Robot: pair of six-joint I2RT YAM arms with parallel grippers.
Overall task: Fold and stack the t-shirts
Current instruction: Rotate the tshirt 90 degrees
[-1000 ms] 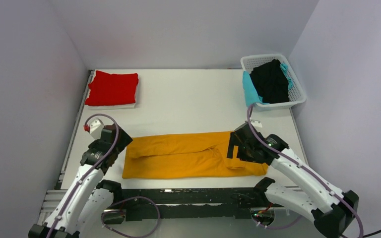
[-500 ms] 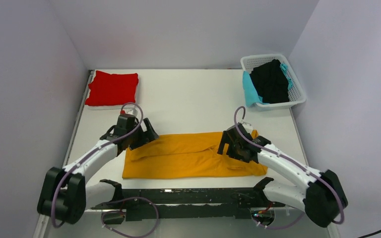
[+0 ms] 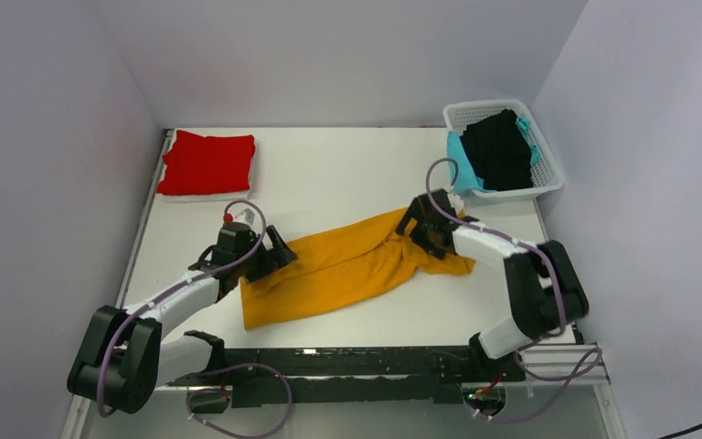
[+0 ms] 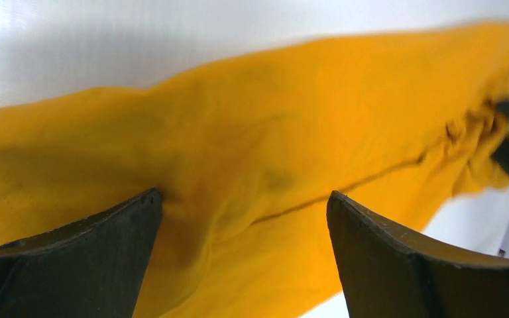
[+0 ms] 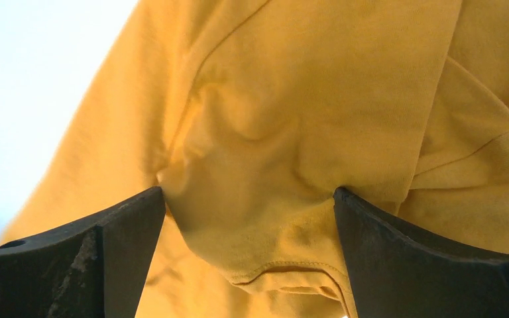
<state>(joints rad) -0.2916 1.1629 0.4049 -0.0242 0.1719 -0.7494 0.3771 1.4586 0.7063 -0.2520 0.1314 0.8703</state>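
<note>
The yellow shirt (image 3: 347,265) lies flat on the table (image 3: 347,174), in front of both arm bases. Its long axis runs on a slant, from a near corner at about 8 o'clock up to a bunched far end at about 2 o'clock.

The left gripper (image 3: 272,256) sits on the shirt's upper left edge, nearer the arm bases than its partner. In the left wrist view this gripper (image 4: 242,199) has its jaws spread wide. Cloth stretches across the gap and nothing is pinched between them. From here the bulk of the shirt runs off toward 3 o'clock.

Farther out, the right gripper (image 3: 418,224) rests on the crumpled far end. In the right wrist view its jaws (image 5: 248,192) are also parted wide, with puckered cloth and a hem between them. They look pressed into the cloth rather than closed on it. From this gripper the shirt stretches away toward 8 o'clock.

So each gripper has one end of the long axis, and the slant matters. I judge that the next fold needs that axis squared to the table edge, or the two ends brought together.

Beyond them, a folded red shirt (image 3: 206,163) lies at about 11 o'clock from the left gripper, well apart from it. A basket (image 3: 489,103) at 1 o'clock from the right gripper holds a black shirt (image 3: 501,151) and a teal shirt (image 3: 462,165).
</note>
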